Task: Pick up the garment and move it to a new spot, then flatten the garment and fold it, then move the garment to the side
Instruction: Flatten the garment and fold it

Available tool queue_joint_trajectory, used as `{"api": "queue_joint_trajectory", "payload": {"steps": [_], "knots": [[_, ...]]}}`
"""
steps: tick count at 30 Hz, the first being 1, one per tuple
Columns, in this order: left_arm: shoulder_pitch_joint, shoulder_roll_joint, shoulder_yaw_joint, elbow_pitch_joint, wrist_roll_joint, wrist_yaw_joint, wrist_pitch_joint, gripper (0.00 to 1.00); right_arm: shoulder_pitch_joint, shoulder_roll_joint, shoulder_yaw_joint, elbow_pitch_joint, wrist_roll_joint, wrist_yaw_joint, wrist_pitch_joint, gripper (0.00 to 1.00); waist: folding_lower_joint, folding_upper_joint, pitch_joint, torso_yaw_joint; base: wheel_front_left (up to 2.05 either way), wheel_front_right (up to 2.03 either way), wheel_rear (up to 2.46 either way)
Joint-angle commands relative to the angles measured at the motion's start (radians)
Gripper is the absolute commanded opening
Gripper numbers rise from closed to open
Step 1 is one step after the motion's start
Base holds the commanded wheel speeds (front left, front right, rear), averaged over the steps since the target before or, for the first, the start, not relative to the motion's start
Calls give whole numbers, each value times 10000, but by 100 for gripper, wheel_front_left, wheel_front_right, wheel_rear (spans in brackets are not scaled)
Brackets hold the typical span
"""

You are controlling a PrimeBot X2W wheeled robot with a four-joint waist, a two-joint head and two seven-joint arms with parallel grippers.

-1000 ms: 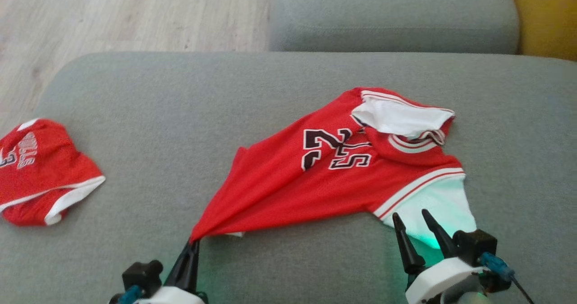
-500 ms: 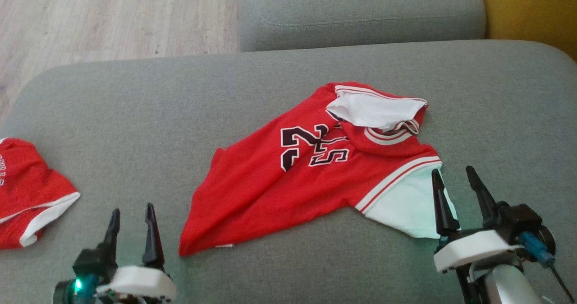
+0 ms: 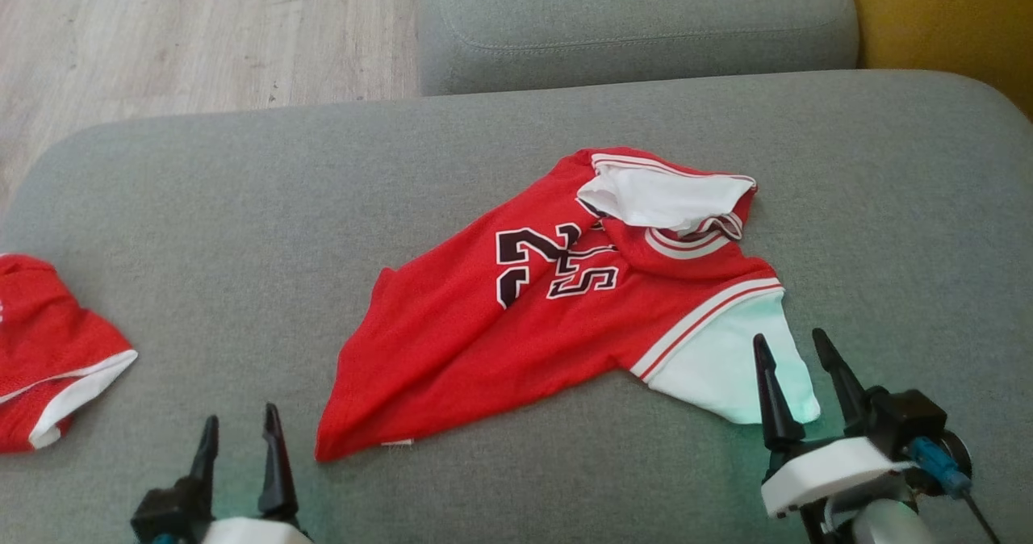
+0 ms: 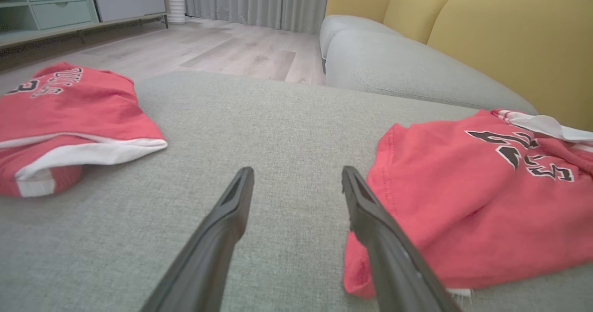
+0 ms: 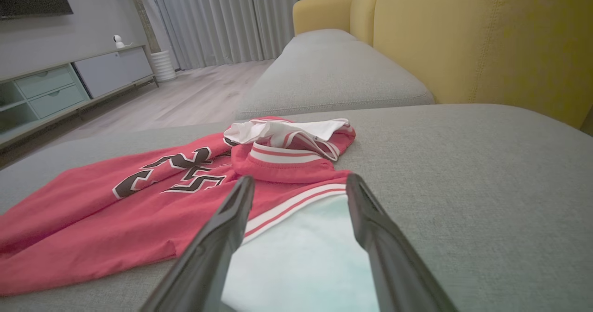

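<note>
Crumpled red jersey with white sleeves and dark numerals [image 3: 516, 326] lies mid grey fabric sofa cushion [image 3: 242, 205]. Left gripper [image 3: 240, 415]: jaws wide apart, empty, just beside jersey's hem corner. Right gripper [image 3: 789, 336]: jaws wide apart, empty, over white sleeve.
</note>
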Motion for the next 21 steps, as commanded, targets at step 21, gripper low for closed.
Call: {"api": "queue_joint_trajectory", "payload": {"steps": [21], "knots": [[-811,11,-1400,1529,-1473,-25,-53,100,-342,-30,540,185,-17,31,-40,100,0,0,372,-429,0,0,0]]}}
